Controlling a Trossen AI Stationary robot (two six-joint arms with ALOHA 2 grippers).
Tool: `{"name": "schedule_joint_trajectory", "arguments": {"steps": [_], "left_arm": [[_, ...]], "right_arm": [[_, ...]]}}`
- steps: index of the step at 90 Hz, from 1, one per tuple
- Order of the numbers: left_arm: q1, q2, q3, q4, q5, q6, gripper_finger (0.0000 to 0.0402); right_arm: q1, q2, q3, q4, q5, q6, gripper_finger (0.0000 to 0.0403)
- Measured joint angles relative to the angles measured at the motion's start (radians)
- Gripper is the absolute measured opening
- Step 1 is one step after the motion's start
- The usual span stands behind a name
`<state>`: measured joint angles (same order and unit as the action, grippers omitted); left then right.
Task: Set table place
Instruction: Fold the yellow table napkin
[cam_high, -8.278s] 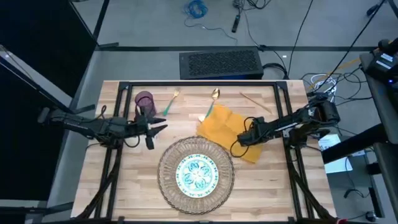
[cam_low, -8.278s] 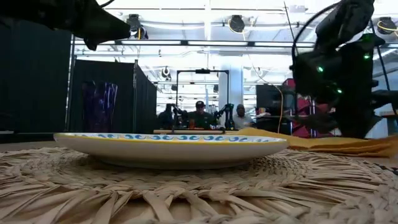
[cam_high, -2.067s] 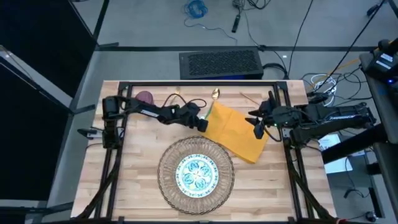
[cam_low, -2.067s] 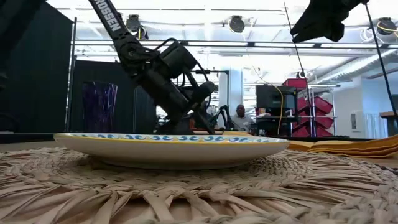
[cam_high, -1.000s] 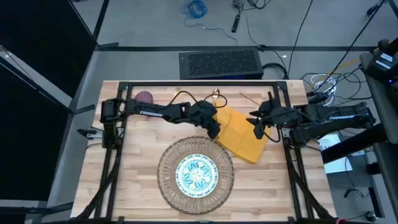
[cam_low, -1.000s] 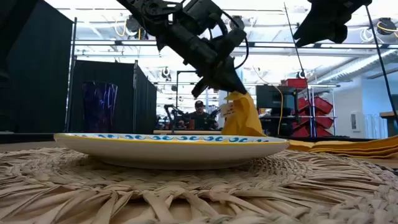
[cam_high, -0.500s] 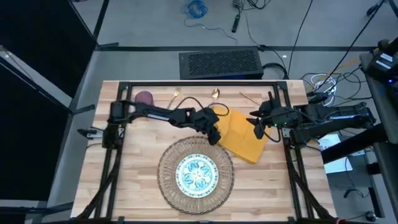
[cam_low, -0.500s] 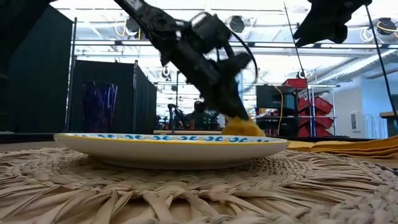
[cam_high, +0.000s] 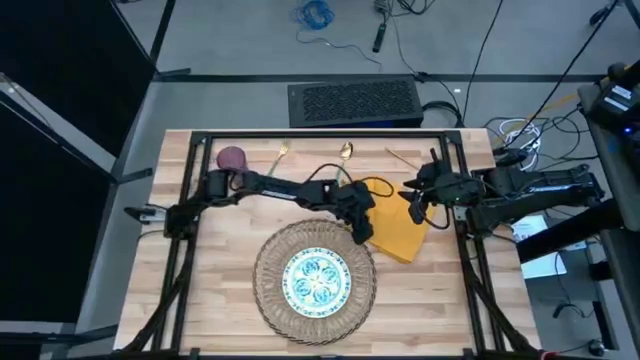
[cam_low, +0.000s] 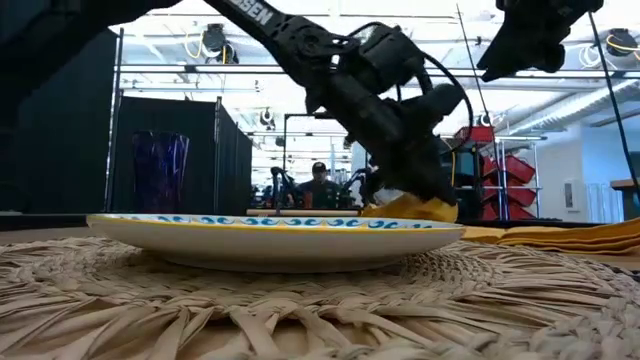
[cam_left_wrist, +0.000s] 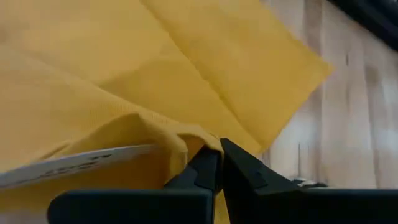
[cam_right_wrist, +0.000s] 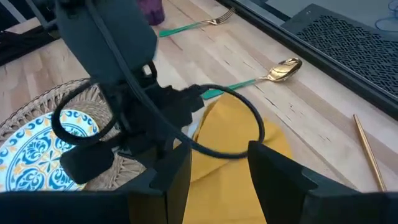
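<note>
The yellow napkin (cam_high: 396, 232) lies on the table right of the round wicker mat (cam_high: 268, 290), which carries the white plate with teal pattern (cam_high: 316, 278). My left gripper (cam_high: 362, 228) is shut on the napkin's left part, low over the table by the mat's far right rim. My right gripper (cam_high: 415, 205) hovers open above the napkin's far right side, touching nothing. The purple cup (cam_high: 231, 158), fork (cam_high: 275, 163) and spoon (cam_high: 345, 152) lie along the far edge. My left gripper pinches a raised fold of the yellow napkin (cam_left_wrist: 180, 142) between its two shut fingers, next to a white label (cam_left_wrist: 74, 163). The fingers slant down from the table's far left. The held fold sits doubled over the flat rest of the napkin (cam_low: 418, 208), which lies on the table.
A thin wooden stick (cam_high: 410, 163) lies at the far right of the table. The black frame rail (cam_high: 320, 135) runs along the far edge. A black cable loops over the left arm's wrist (cam_right_wrist: 224, 118). People sit in the room beyond the table (cam_low: 320, 185).
My left gripper has gone toward the table's right and near edges and down, staying shut on the napkin. The napkin's left part, lifted a second ago, has been carried over and folded onto the rest, which stayed in place.
</note>
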<state>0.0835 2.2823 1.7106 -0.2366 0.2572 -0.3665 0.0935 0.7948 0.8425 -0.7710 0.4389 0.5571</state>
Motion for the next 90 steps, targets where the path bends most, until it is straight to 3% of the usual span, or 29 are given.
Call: {"name": "schedule_joint_trajectory", "arguments": {"steps": [22, 35, 71, 90], "left_arm": [[0.0, 0.007, 0.014, 0.001, 0.01, 0.009, 0.0], [-0.001, 0.007, 0.014, 0.029, 0.108, 0.041, 0.0007], [-0.022, -0.02, 0.014, 0.127, 0.159, 0.119, 0.0144], [0.01, -0.112, 0.022, 0.127, 0.158, 0.124, 0.0166]], "right_arm": [[0.0, 0.0, 0.0, -0.006, 0.0, 0.0, 0.0144], [0.0, 0.0, 0.0, -0.007, 0.0, 0.001, 0.0144], [0.0, 0.0, 0.0, -0.011, 0.0, 0.007, 0.0144], [0.0, 0.0, 0.0, -0.017, 0.0, 0.007, 0.0144]]}}
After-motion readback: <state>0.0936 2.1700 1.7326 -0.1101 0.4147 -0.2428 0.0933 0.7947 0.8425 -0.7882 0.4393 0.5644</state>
